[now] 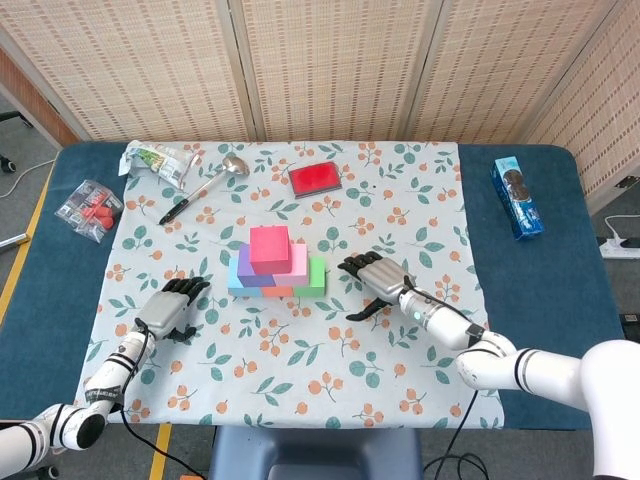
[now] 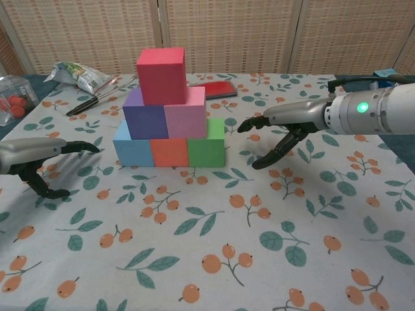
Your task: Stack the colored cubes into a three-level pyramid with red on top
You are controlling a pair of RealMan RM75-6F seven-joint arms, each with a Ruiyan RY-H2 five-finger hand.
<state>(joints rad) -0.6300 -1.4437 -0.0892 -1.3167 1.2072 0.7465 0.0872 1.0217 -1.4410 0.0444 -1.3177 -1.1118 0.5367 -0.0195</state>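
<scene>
Head view: the 3-level pyramid of coloured foam cubes [image 1: 277, 265] is standing complete on the desk, with the red cube [image 1: 269, 248] sitting on top, the purple cube [image 1: 246, 265] and pink cube [image 1: 297, 260] under it, and a blue, orange and green row at the base. It is lying between the 2 hands. The left hand [image 1: 167, 311] is moving low over the cloth toward the stack, close to its left side, its fingers spread and holding nothing. The right hand [image 1: 378, 283] is hovering just beside the green end of the base, fingers apart and empty, not touching any cube.

Chest view: the red cube [image 2: 161, 74] is sitting slightly off-centre over the seam of the middle pair. The right hand [image 2: 280, 126] is reaching toward the green cube [image 2: 207, 151] with open fingers [image 2: 249, 124], a clear gap showing between them and the block. The left hand [image 2: 45, 162] is curling loosely above the cloth, empty.

Judging by this, the stacking looks finished. Any squaring-up should be done by pressing both sides of the base evenly and lightly, keeping clear of the top cube, since a one-sided nudge could shear the tiers.

The floral-printed tablecloth [image 1: 330, 350] is covering a dark blue desk [image 1: 520, 290]; woven reed screens [image 1: 330, 60] are closing off the back.
</scene>
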